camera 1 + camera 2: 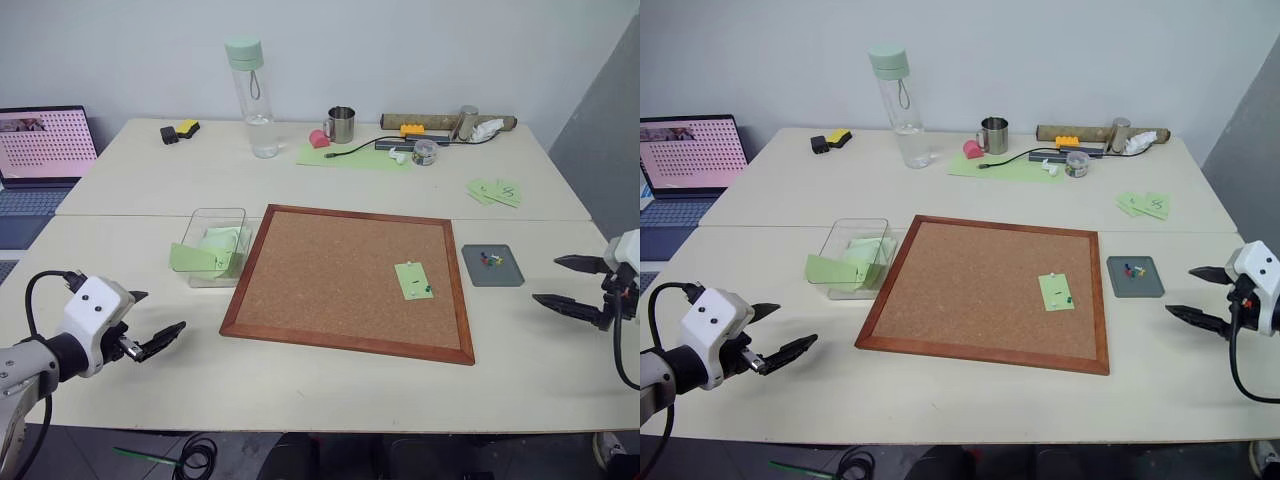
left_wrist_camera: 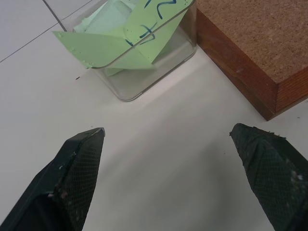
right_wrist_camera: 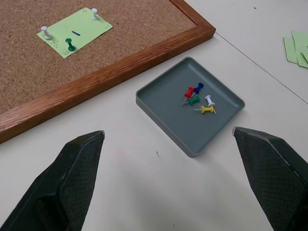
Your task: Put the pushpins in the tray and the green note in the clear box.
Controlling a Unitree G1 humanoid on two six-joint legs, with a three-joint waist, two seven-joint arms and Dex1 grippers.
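I see the green note (image 3: 74, 32) lying flat on the corkboard (image 1: 340, 275), toward its right side, pinned by three pushpins (image 3: 71, 45): two white and one green. Just right of the corkboard sits the tray (image 3: 159, 101), holding a small cluster of pins in red, blue, green, white and yellow. The clear box (image 1: 200, 218) stands just left of the corkboard's far left corner, touching or nearly touching its frame, with several green slips inside, one draped over its near wall.

My left gripper (image 1: 150, 325) hovers above the table (image 1: 330, 390) near the left edge, jaws spread wide and empty, pointing toward the box. My right gripper (image 1: 570, 285) hovers at the right edge, jaws likewise released and holding nothing, aimed at the tray.
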